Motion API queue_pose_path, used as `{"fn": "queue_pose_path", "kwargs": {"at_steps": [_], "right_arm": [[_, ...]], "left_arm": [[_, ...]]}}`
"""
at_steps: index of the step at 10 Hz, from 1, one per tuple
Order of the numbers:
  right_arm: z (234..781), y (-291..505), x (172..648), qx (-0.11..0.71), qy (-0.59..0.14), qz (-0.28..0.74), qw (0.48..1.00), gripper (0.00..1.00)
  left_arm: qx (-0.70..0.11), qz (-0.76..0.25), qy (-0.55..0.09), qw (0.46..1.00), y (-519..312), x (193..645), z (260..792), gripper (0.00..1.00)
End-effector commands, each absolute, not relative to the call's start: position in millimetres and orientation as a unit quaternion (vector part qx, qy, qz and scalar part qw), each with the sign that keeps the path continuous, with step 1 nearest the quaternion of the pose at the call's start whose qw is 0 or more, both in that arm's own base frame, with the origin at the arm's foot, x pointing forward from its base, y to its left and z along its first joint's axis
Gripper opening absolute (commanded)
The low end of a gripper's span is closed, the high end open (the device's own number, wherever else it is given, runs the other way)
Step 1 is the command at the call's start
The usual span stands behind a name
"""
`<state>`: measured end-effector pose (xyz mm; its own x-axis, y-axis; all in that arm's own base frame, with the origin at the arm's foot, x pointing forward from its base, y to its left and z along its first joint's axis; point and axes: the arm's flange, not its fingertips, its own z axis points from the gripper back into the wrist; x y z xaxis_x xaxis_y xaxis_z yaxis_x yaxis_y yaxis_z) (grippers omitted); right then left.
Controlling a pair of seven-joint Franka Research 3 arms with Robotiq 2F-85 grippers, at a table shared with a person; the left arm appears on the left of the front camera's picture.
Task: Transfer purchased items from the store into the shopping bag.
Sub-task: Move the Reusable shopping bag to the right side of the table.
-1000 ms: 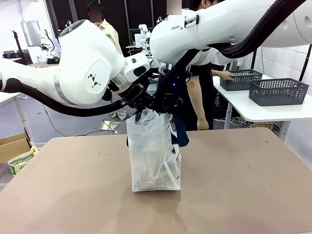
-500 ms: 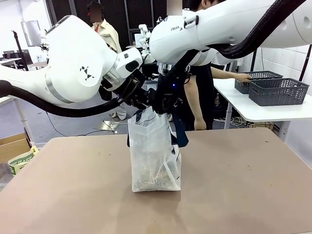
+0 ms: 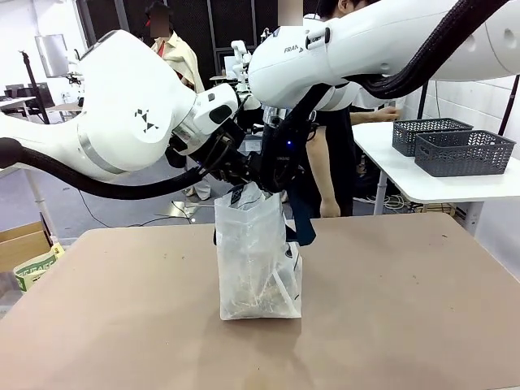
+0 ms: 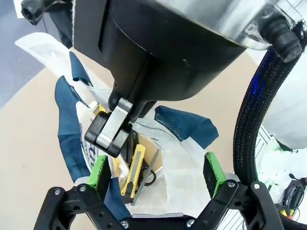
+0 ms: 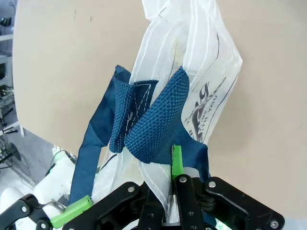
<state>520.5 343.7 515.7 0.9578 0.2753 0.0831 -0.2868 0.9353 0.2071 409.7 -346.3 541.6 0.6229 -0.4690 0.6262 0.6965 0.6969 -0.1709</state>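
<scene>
Status | left claw released, above shopping bag | right claw clenched on same bag

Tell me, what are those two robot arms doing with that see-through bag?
They are packing shopping. The right gripper is pinched shut on the top of the shopping bag, by its navy strap, holding it upright on the table. The left gripper hangs open just above the bag's mouth, holding nothing. Inside the bag lies a yellow box cutter. A person stands behind, beside a side table with grey baskets.
</scene>
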Motion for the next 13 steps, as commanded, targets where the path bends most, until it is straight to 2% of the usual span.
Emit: {"fn": "queue_pose_path", "kwargs": {"at_steps": [1,10,13], "right_arm": [[517.9,347.1,525.7,0.117,-0.023,0.136,0.984,0.0],[515.5,361.6,529.5,0.118,-0.025,0.149,0.981,0.0],[515.4,365.9,529.2,0.12,-0.024,0.157,0.98,0.0]], "left_arm": [[-0.22,-0.353,-0.274,0.867,-343.8,408.3,541.9,1.0],[-0.244,-0.354,-0.274,0.86,-341.7,408.8,545.0,1.0],[-0.192,-0.345,-0.269,0.878,-345.1,408.6,539.0,1.0]]}}
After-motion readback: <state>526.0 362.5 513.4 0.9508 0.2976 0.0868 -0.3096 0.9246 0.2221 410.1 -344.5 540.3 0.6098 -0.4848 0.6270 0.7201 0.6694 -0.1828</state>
